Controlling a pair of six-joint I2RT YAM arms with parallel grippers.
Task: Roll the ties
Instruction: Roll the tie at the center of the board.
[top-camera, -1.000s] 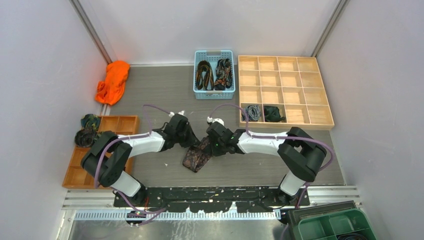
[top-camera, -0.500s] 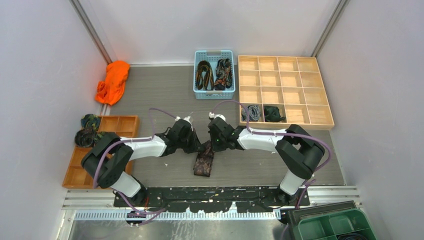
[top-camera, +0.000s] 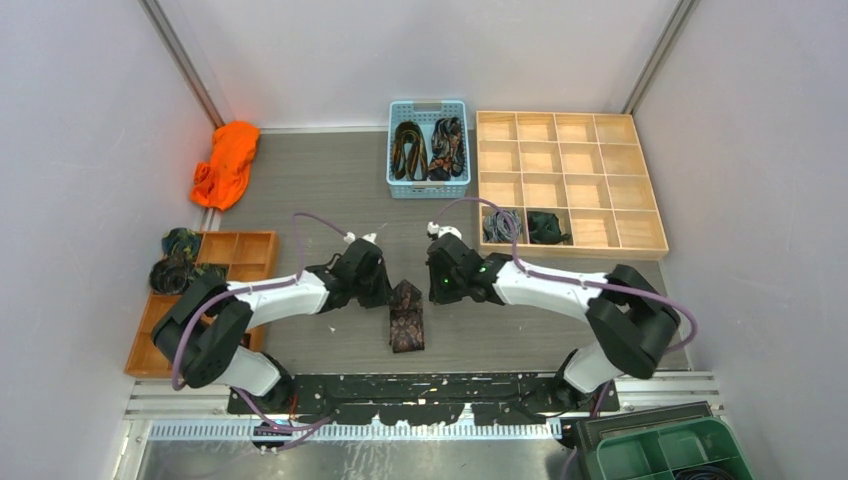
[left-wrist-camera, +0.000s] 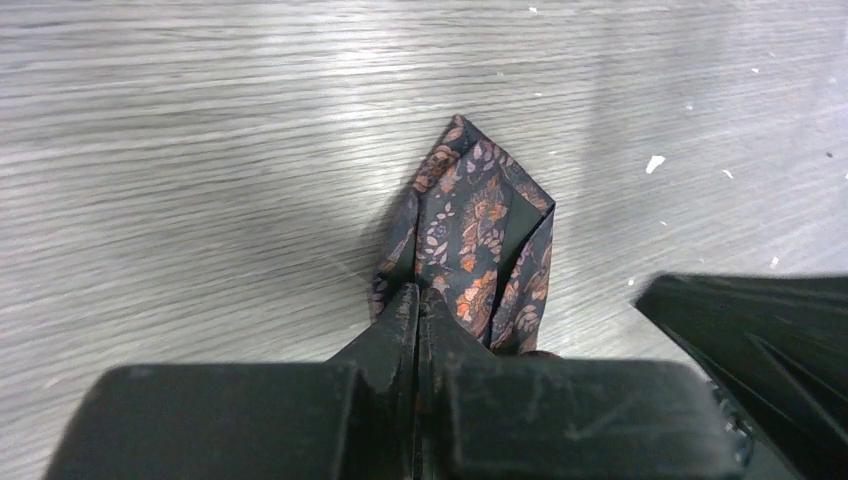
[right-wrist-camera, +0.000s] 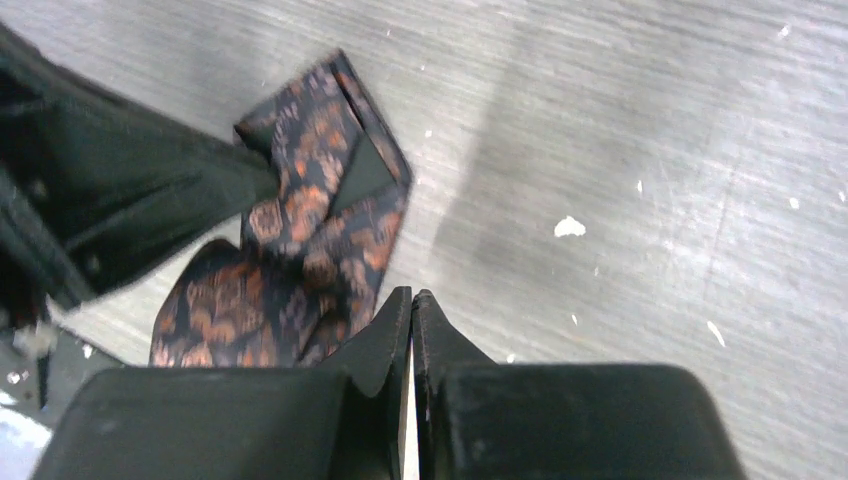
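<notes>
Grey wood-grain tabletop, flecked with white specks, pale walls around. Black-orange tie (top-camera: 405, 318) lies flat at centre, between the two arms, folded into a short band with one pointed end. Fabric is thin, soft and floral-printed; dark lining shows inside the point.

Left gripper (left-wrist-camera: 418, 300): jaws clenched at the tie's edge, apparently nipping a fold, probably to pin the end for the first turn. Right gripper (right-wrist-camera: 410, 300): jaws pressed together just beside the cloth. Cannot tell whether any fabric is caught. Judged placement: both tips low and close, so that one can anchor while the other rolls.

Far side: blue slotted basket (top-camera: 428, 188) holds more ties. Wooden grid tray (top-camera: 575, 251) holds two small coils (top-camera: 503, 226), presumably where finished rolls go.
</notes>
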